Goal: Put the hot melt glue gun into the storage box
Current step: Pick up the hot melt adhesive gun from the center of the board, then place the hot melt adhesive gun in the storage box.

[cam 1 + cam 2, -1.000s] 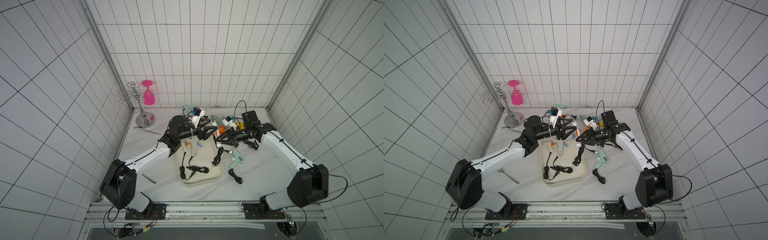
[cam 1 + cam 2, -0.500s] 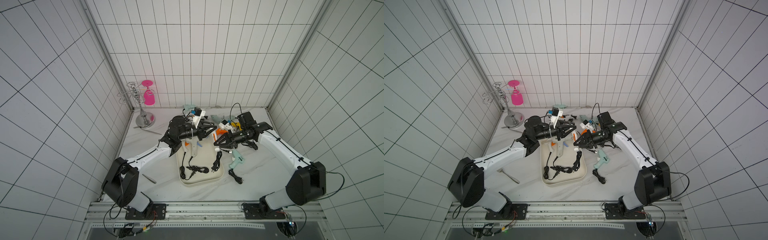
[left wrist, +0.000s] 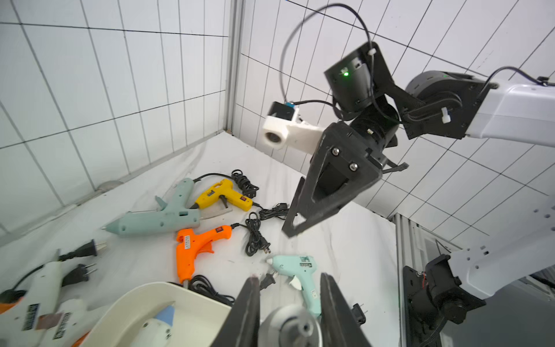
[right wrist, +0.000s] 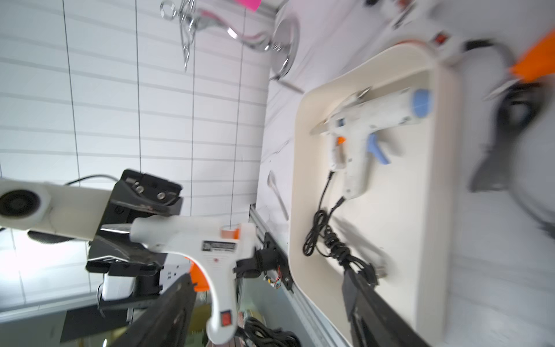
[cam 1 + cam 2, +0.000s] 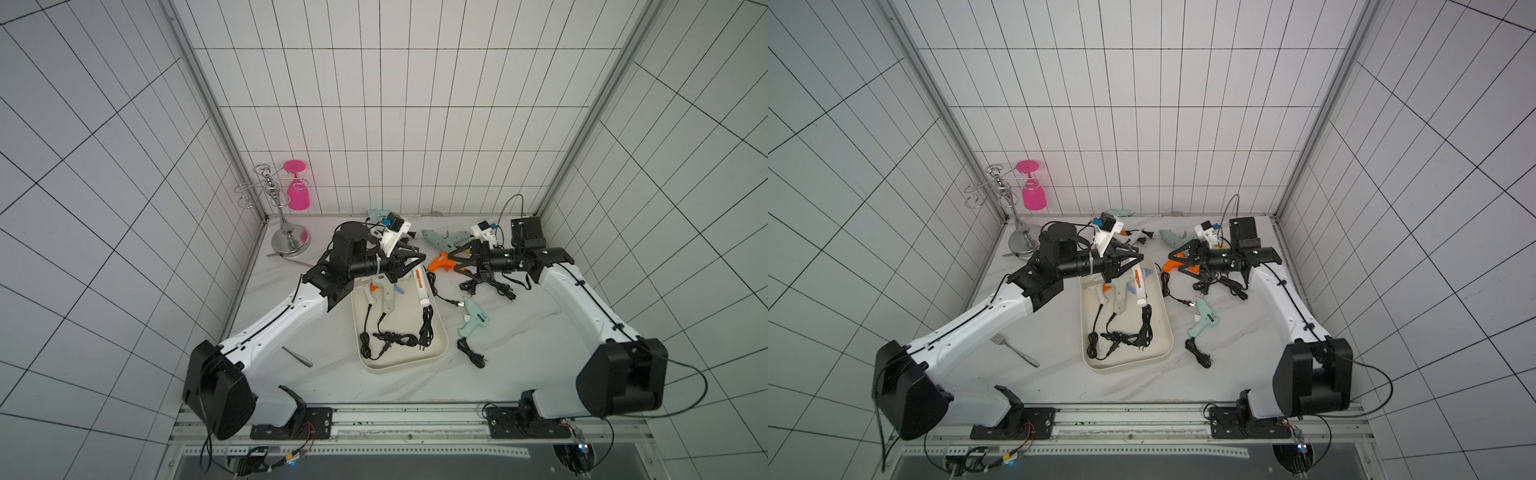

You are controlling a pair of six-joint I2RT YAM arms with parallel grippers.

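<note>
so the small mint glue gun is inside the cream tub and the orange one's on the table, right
No: the small mint-green plastic glue gun lies on the table beside the cream-white rectangular plastic storage box, not inside it, as both top views show. The orange glue gun is on the table.

Left pincer (image 5: 417,262) clamped narrow, right pincer (image 5: 457,262) spread wide, both arms stretched inward, tips facing
</note>
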